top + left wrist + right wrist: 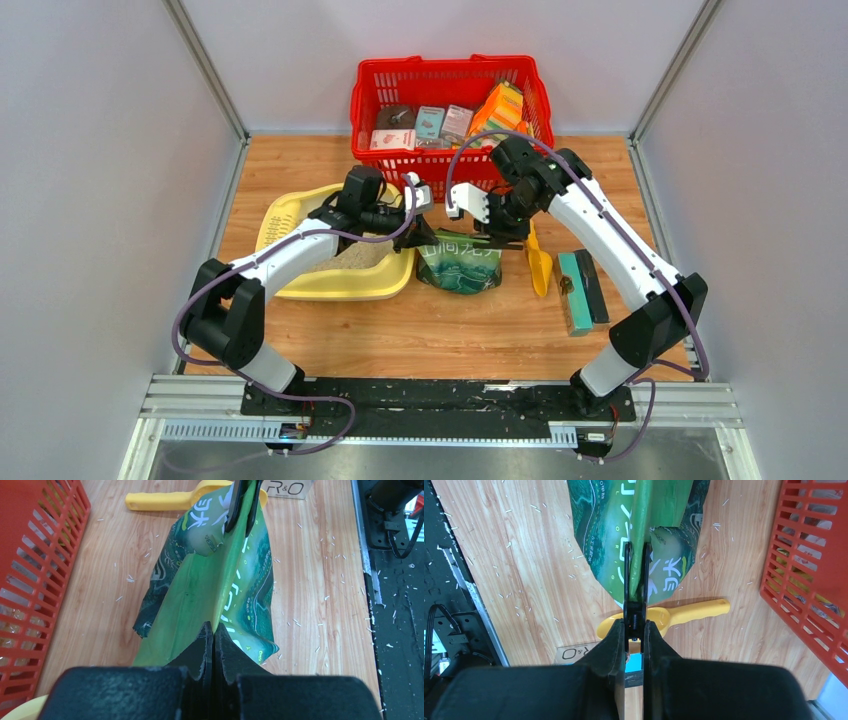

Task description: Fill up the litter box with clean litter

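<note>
In the top view we see the left gripper (428,228) and the right gripper (487,232) meeting over the green bag (460,268) at the middle of the frame. The wrist views show the left jaws pressed fully together on the bag's folded top edge and the right jaws closed on a black clip. The left ones grip at the bottom of their frame, and the right ones grip the clip, whose prongs straddle the far end of the same fold. The litter box (345,291) lies on the tabletop (450,335) at centre left, just beside the bag and partly under the left arm. Some clean litter (352,262) shows as a beige patch inside it. A yellow scoop (538,265) lies right of the bag, and a red basket (450,66) stands at the top of the frame.
</note>
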{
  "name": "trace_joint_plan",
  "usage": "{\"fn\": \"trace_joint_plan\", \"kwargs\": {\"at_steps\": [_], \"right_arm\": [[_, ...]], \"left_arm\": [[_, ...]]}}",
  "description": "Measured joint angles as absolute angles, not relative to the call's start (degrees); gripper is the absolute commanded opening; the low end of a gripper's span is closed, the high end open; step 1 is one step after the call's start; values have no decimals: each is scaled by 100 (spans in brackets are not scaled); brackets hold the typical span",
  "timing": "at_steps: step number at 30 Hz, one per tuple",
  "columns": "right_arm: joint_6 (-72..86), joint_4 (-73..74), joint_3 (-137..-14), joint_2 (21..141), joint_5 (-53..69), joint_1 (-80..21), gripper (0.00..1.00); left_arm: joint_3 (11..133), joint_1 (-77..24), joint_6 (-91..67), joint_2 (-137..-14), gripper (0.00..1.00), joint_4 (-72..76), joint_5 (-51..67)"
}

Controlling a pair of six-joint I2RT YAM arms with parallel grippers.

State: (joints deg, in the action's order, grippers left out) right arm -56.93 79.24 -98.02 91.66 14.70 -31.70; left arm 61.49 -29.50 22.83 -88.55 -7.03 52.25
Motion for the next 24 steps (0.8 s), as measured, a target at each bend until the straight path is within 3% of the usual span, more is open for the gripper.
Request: {"fn": "trace_joint_plan", "kwargs": {"at_steps": [24], "right_arm": [[-5422, 7605, -9638, 9216, 2121, -3111, 0]], "left_arm": [[6241, -2954, 2276, -8925, 0, -836, 5321]]}}
